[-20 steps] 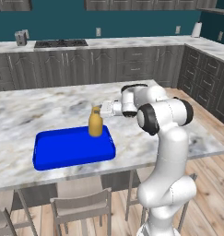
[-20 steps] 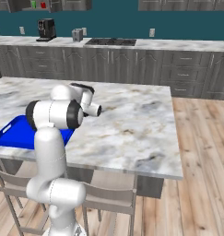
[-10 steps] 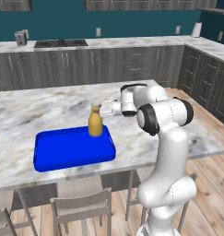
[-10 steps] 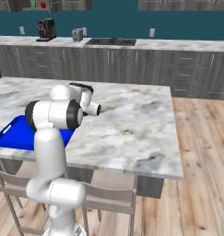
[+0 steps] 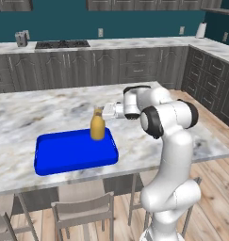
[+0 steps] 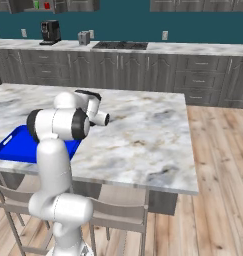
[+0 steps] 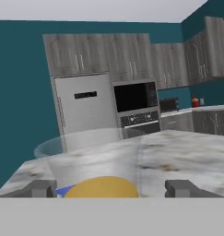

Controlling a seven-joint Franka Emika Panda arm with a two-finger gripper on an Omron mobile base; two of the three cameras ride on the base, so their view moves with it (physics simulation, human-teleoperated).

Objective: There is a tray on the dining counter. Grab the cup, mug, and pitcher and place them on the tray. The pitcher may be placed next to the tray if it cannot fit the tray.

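Observation:
The yellow-orange pitcher (image 5: 97, 127) stands upright in the back right corner of the blue tray (image 5: 64, 157) on the marble dining counter (image 5: 36, 113). My gripper (image 5: 102, 113) reaches in level from the right, at the pitcher's neck. In the hand view my fingertips (image 7: 39, 188) stand wide apart on either side of the pitcher's rounded top (image 7: 102, 188), with a gap on both sides, so the gripper (image 7: 111, 188) is open. Tiny green (image 6: 37, 5) and red (image 6: 47, 6) shapes on a high shelf look like the cup and the mug.
A pale see-through shape (image 7: 85, 154) in the hand view is the pitcher's own clear rim. Stools (image 5: 83, 212) stand under the counter's near edge. Dark grey cabinets with a cooktop (image 5: 61, 44) run along the back wall. The tray's left edge (image 6: 10, 145) pokes out past my arm.
The arm and the pitcher stand almost where they were; no clear move shows in the base views.

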